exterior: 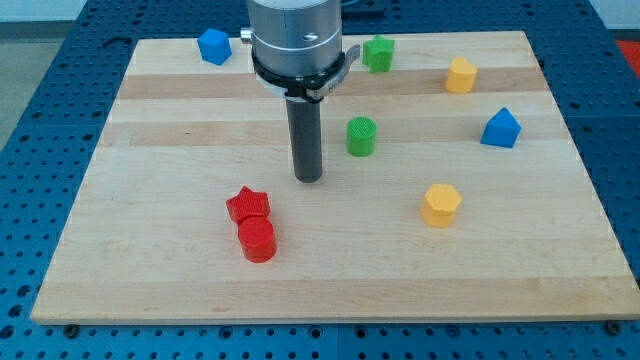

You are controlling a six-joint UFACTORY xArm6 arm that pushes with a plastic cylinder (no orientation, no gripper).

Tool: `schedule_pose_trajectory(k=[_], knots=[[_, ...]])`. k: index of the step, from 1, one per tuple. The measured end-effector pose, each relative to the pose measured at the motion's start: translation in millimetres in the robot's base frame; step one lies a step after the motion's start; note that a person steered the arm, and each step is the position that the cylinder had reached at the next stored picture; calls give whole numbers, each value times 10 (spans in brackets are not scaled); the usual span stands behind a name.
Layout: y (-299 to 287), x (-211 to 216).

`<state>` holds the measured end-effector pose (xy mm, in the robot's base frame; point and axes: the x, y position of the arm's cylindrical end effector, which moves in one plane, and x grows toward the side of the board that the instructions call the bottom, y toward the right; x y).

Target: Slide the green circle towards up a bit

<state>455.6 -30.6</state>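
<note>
One green circle [361, 136]: stands upright on the table [180, 290], axis vertical, right of centre.
Rod: hangs straight down.
My tip [308, 180]: just left of it, slightly lower, apart.
Hand: none, nothing grasped.

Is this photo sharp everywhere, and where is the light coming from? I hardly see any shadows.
In the camera view everything looks sharp, from my tip to the green circle on its right. The light is soft and even: only faint shadows hug the blocks' bases, and the wooden board shows no glare. The source itself is out of view.
</note>
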Motion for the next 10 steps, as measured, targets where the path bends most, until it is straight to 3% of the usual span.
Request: schedule_pose_trajectory(k=[10], knots=[[599,-121]])
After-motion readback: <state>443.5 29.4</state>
